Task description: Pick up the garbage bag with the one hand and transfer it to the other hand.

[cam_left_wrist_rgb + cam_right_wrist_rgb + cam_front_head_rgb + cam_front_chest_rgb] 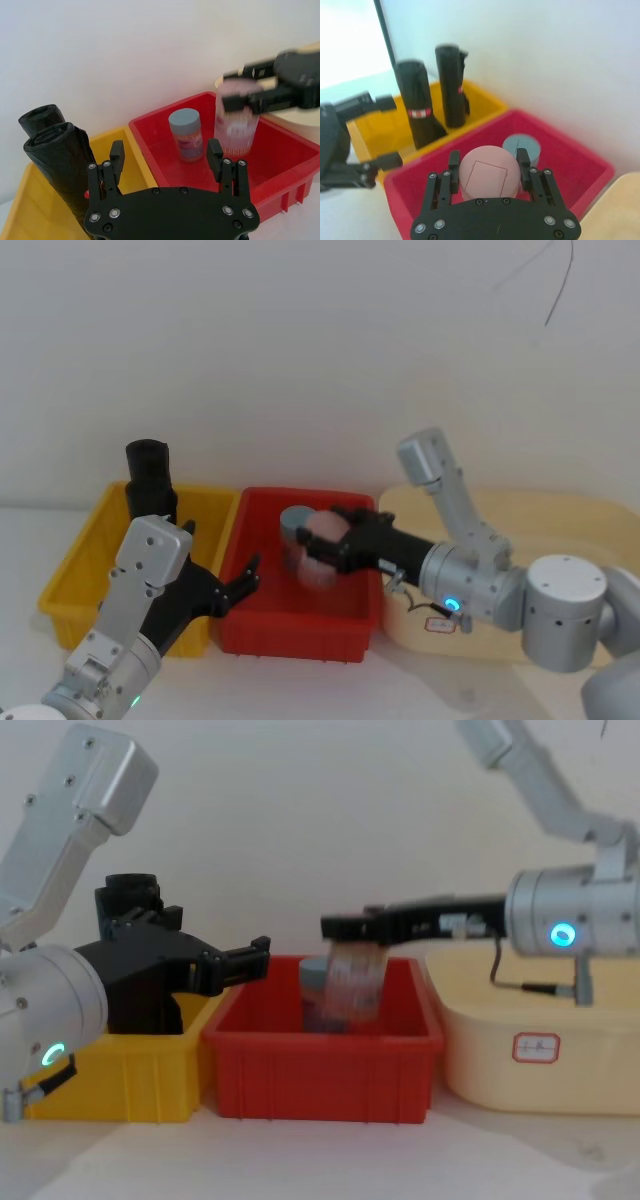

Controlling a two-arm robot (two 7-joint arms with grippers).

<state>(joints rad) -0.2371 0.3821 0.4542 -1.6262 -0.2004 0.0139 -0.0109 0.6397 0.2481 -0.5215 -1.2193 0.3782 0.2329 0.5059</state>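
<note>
Crinkled, matt black plastic garbage bag (418,95)

Right tool (348,929) on blue-ringed arm reaches in from right, clamped on pink container (354,982) hanging low over red bin (320,1072). Grey jar (314,982) behind it. Left tool (240,960), green-ringed arm, fingers apart, above yellow bin (120,1082). Black roll (127,888) upright behind. Cream tub (540,1072) at right

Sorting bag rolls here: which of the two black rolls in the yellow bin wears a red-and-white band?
The garbage bag, the roll nearer the left hand, banded around its middle; the slimmer roll beside it shows no such band.
</note>
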